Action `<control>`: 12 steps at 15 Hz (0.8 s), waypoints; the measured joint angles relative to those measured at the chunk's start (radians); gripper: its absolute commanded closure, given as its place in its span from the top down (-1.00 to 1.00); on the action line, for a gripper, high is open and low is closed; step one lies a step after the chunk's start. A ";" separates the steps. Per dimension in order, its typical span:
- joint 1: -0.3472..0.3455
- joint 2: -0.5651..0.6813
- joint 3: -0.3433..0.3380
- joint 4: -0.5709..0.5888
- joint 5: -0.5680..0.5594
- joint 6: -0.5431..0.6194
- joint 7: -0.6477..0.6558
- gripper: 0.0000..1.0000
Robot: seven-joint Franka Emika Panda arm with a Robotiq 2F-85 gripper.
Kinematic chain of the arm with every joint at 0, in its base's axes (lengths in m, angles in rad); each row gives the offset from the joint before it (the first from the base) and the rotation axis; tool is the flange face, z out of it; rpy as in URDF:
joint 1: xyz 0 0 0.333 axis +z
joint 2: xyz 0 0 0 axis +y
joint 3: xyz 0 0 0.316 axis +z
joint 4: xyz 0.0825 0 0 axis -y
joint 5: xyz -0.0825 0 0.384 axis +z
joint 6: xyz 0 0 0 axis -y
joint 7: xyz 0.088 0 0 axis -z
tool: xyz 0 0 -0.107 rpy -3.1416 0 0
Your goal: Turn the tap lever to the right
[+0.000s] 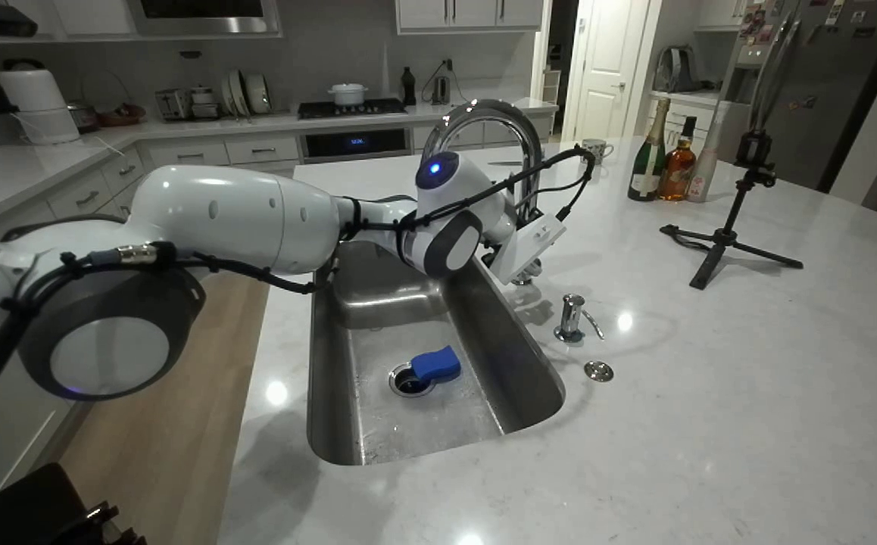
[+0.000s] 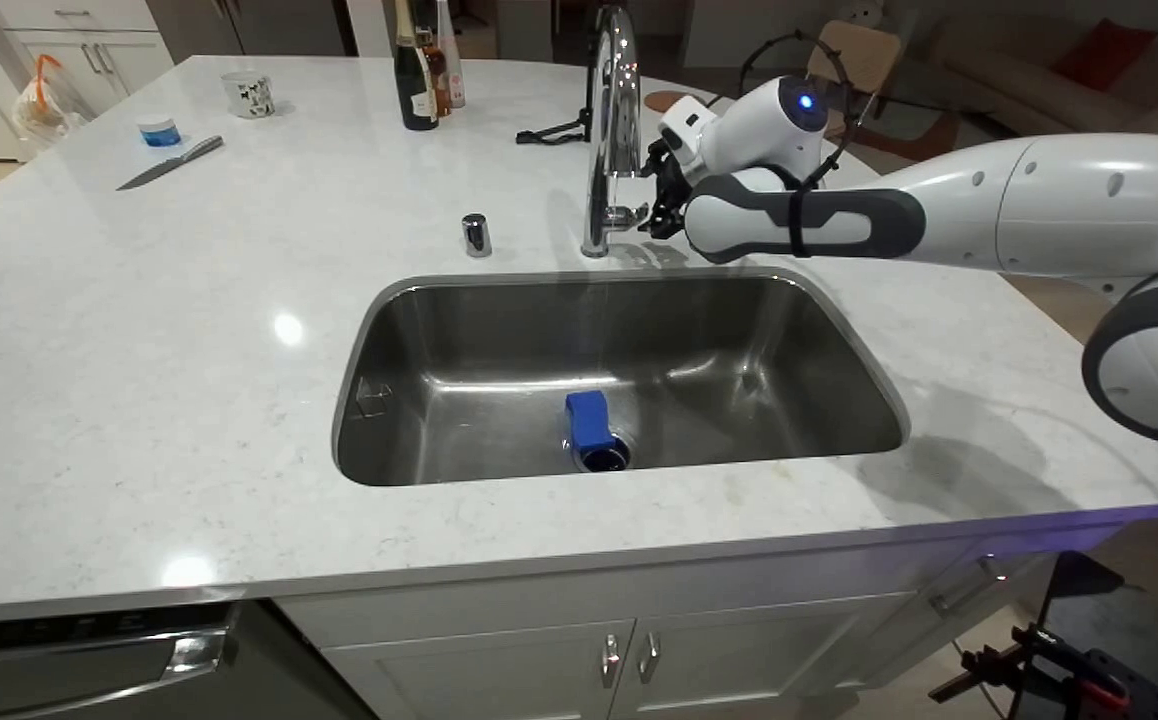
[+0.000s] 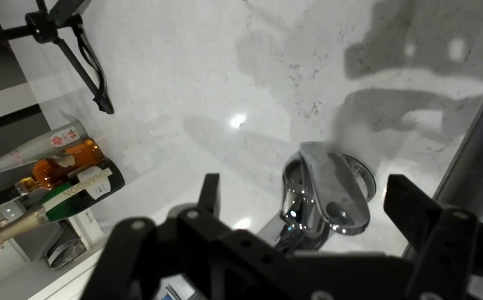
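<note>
The tap lever (image 3: 337,187) is a slim chrome handle on the faucet's side. In the wrist view it lies between my gripper's (image 3: 304,183) two black fingers, closer to the right-hand one, with a visible gap on both sides. In an exterior view the lever (image 2: 643,213) sticks out from the stem toward my gripper (image 2: 654,195), whose fingers are right beside it. The tall chrome faucet (image 2: 619,100) arches up behind the sink; it also shows in an exterior view (image 1: 533,144), where the wrist mount hides the lever and fingers. My gripper is open.
The steel sink (image 1: 378,299) holds a blue sponge (image 1: 435,365) by the drain. A chrome dispenser (image 1: 572,318) and a round cap (image 1: 598,370) stand nearby. A short chrome fitting (image 2: 476,235), a black tripod (image 1: 722,238), bottles (image 1: 644,170) and a knife (image 2: 171,163) are on the counter.
</note>
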 measured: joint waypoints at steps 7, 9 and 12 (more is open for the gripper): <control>0.004 0.000 -0.016 0.000 0.000 -0.030 0.003 -0.59; 0.006 0.000 -0.015 0.000 0.000 -0.052 0.003 -0.88; 0.008 0.000 -0.015 0.001 0.000 -0.063 0.003 -0.86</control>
